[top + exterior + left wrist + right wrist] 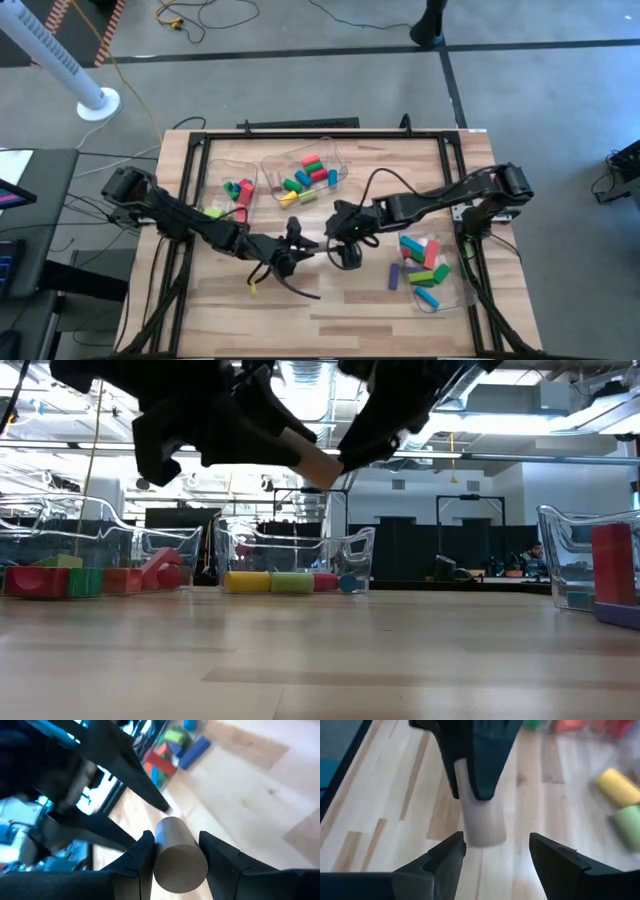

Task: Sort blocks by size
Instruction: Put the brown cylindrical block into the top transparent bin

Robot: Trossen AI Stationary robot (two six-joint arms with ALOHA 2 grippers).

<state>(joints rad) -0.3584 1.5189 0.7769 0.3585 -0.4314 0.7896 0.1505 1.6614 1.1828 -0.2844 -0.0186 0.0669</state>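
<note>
A plain tan wooden cylinder block (177, 855) hangs above the table's middle, with my left gripper (176, 851) shut on it. The low view shows the cylinder (316, 466) well above the tabletop. My right gripper (496, 851) faces it, open, with a finger on either side of the cylinder's free end (482, 832). There is a clear gap on one side. In the high view both grippers meet near the table's middle: left gripper (298, 246), right gripper (338, 228). Coloured blocks (308, 176) lie in clear bins. My left gripper pinches the cylinder's round side (161, 845) between its two fingers. The fingers (487, 760) lie roughly along the cylinder and cover one end, so the other end sticks out toward my right gripper. The cylinder is lifted clear of the table and tilted.
Three clear bins hold blocks: one at the far left (236, 188), one at the far middle (330, 160), one at the right edge (452, 262). A black cable and a small yellow piece (253, 288) lie near the front left. Bare wood shows at the near middle.
</note>
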